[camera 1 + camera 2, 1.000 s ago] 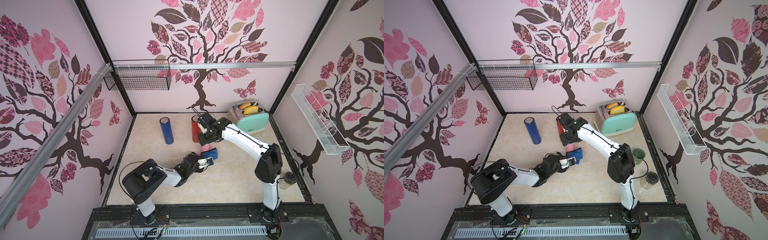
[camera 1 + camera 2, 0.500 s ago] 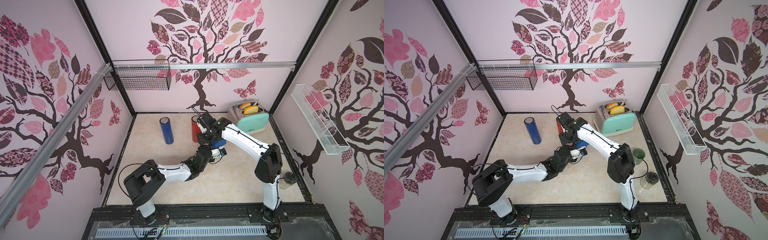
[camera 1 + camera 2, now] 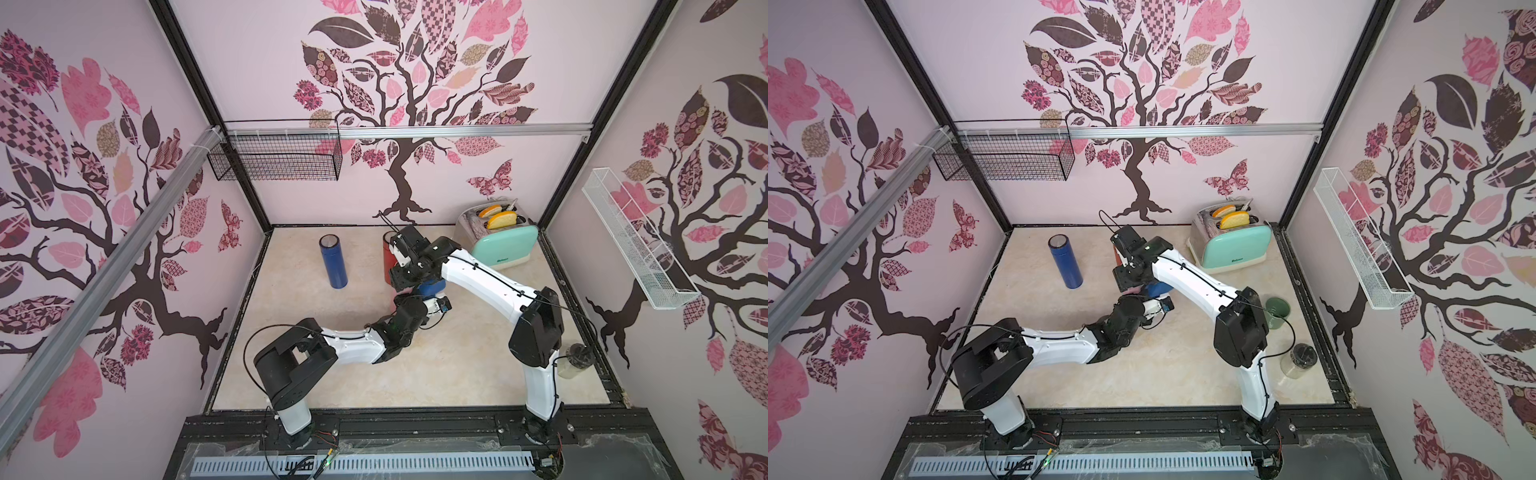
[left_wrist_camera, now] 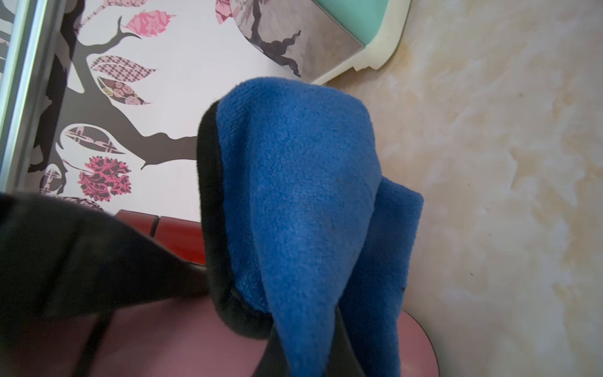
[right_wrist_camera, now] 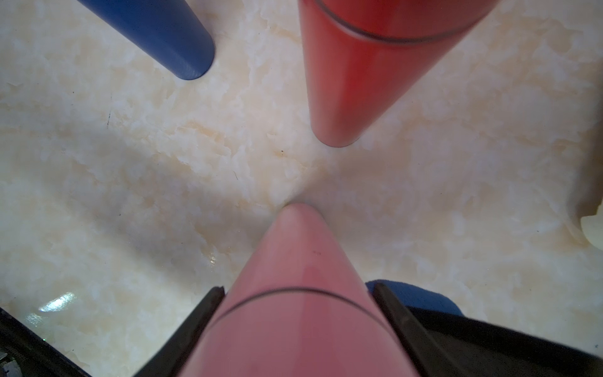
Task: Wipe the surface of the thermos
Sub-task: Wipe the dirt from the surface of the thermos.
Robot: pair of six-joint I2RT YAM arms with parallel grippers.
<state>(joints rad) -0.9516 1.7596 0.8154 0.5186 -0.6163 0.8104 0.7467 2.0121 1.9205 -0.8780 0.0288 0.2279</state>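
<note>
Right pincer (image 5: 297, 292): jaws partly spread and clamped on the upper body of the pink thermos (image 5: 293, 248), one black finger (image 5: 208, 303) on each side. The thermos is upright with its foot on the marble-pattern tabletop (image 3: 457, 374). In both top views this pincer's wrist covers the thermos almost entirely.

Left pincer (image 4: 228, 137): closed tight on a folded blue cloth (image 4: 303, 196), which drapes over one of its fingers. The cloth is on the right-hand side of the right pincer, right against it, with pink thermos surface below the fold in the left wrist view. I cannot tell whether the cloth actually touches the thermos. From the right wrist, only a corner of cloth shows, behind one finger.

Surroundings:
- Red thermos (image 5: 365, 75): upright, just beyond the right pincer on the far side. It stands apart from the pink one with bare table between them, and is the nearest obstacle.
- Blue thermos (image 3: 332, 262): upright, farther off to the right pincer's left, well clear.
- Mint-green toaster (image 3: 503, 245): beyond and to the right pincer's right, with two slices of toast (image 3: 500, 218) in its slots. Its corner shows past the cloth from the left wrist.
- Green cup (image 3: 1277, 309) and dark-lidded glass jar (image 3: 1300, 359): well behind the right pincer, beside its arm's elbow and base.
- Black wire basket (image 3: 276, 160) and white wire rack (image 3: 636, 245): on the walls, high above both pincers.
</note>
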